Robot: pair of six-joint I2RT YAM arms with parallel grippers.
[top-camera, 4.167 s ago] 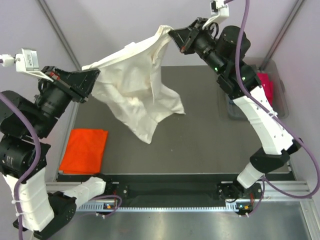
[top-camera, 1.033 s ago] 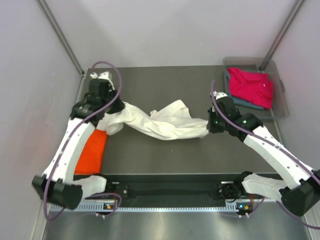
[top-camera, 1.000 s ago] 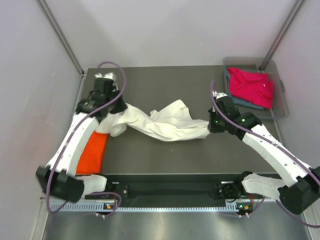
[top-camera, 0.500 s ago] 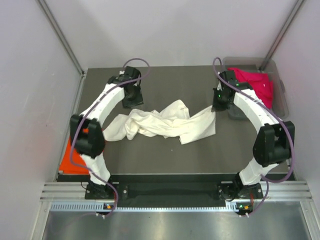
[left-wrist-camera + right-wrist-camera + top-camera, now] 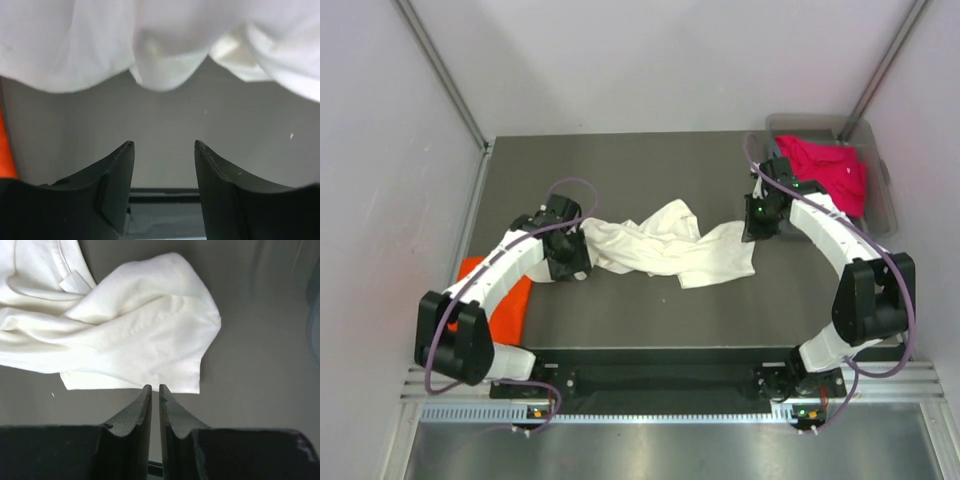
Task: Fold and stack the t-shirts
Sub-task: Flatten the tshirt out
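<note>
From above, the cream-white shirt (image 5: pixel 665 245) lies bunched in the middle of the counter (image 5: pixel 650 170), its long axis running left to right and sagging a little toward the near side at its right end. The left pincer (image 5: pixel 572 265) sits at the shirt's left end and the right pincer (image 5: pixel 757 218) at its far right corner, so each arm is nearest its own end. The orange shirt (image 5: pixel 510 300) lies flat by the left near edge, partly under the left arm, and the magenta-pink shirt (image 5: pixel 825 168) rests in the bin (image 5: pixel 888 205) at the far right. In the left wrist view the left pincer (image 5: pixel 164 150) stands apart with only bare counter between its fingers; the cloth (image 5: pixel 165 55) lies just ahead, one rounded fold drooping toward the gap. In the right wrist view the right pincer (image 5: pixel 154 389) is drawn nearly together with nothing visibly between its fingers, its tips right at the shirt's (image 5: pixel 135 335) straight edge. The collar band (image 5: pixel 67 262) shows at the upper left, away from them, so the neck probably lies toward the middle of the bundle — spreading it looks like a pull outward along that left-right axis.
</note>
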